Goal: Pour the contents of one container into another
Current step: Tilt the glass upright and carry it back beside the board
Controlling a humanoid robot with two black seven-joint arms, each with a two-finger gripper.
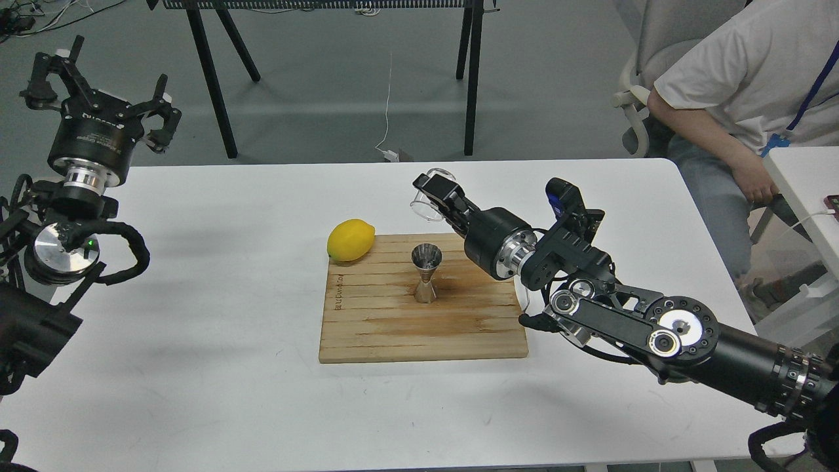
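Above the board's (367,341) far edge, right pincer (438,195) pinching glass cup (426,204), clear of jigger (426,272).

White table (196,328) carries a wooden board (419,328).

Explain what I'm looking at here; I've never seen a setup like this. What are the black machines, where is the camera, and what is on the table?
The camera sits in a humanoid robot's head, looking forward and down at a white table. The black machines are its two arms.

The left hand is raised beside the table, fingers spread, holding nothing.

The right hand grips a small clear glass cup, tipped on its side, up and behind the steel jigger.

The jigger stands upright on a wooden board; a lemon rests at the board's far left corner. A seated person is at the upper right.
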